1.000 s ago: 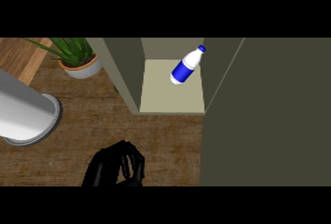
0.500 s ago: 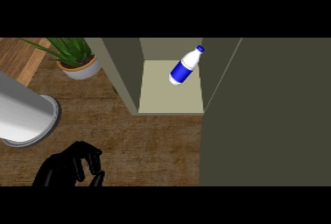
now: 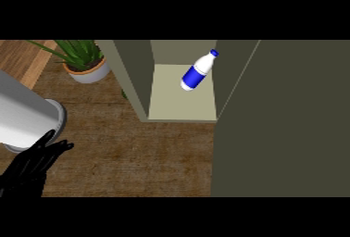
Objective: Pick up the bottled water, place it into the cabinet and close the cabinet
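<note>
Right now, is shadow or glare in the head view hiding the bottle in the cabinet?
Head view: no glare; the bottled water stands out clearly against the cabinet floor, pale and evenly lit; the cabinet door is flat dark olive; the left hand reads almost pure black.

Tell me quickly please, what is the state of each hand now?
Left hand: open, fingers straight, holding nothing, at the lower left by the grey cylinder.
Right hand: not in view.

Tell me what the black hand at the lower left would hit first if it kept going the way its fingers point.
Probably the big grey cylinder: the left hand's straight fingers point up-right, their tips at its lower rim. Depth is unclear.
</note>
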You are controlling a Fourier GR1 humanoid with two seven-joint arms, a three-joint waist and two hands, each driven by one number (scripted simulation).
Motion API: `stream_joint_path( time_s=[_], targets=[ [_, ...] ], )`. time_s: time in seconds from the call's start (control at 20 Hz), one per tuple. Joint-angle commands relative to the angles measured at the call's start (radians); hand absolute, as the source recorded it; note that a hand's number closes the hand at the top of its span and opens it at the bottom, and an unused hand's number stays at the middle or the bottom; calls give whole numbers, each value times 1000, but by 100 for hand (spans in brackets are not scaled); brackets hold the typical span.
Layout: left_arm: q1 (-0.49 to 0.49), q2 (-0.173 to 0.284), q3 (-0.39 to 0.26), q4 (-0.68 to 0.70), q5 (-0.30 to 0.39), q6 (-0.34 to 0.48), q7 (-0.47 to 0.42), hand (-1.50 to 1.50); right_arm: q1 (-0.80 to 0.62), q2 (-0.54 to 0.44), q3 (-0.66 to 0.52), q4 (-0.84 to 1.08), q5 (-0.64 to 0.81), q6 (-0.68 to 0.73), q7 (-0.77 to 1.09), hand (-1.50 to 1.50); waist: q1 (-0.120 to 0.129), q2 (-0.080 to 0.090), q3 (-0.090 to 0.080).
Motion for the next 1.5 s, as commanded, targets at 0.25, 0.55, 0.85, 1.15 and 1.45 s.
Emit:
stream_joint_path(
  time_s=[0.25, 0.55, 0.85, 1.15, 1.45],
  targets=[
    [98, 105, 127, -47, 90, -85, -1, -150, -73, -47, 88, -302, 138, -51, 120, 150, 21, -8, -5],
    [158, 131, 158, -40, 120, -141, -14, -150, -204, -73, 184, -272, 169, -55, 178, 150, 35, -19, -13],
    [204, 162, 202, -22, 150, -190, -20, -150, -313, -58, 283, -239, 173, -143, 241, 150, 21, -22, -15],
    [263, 199, 253, -19, 175, -246, -34, -150, -434, -30, 404, -183, 187, -259, 315, 150, 49, -21, -14],
    [294, 222, 297, -12, 194, -307, -54, -150, -608, 26, 515, -123, 210, -394, 388, 150, 68, -18, -14]
  ],
)
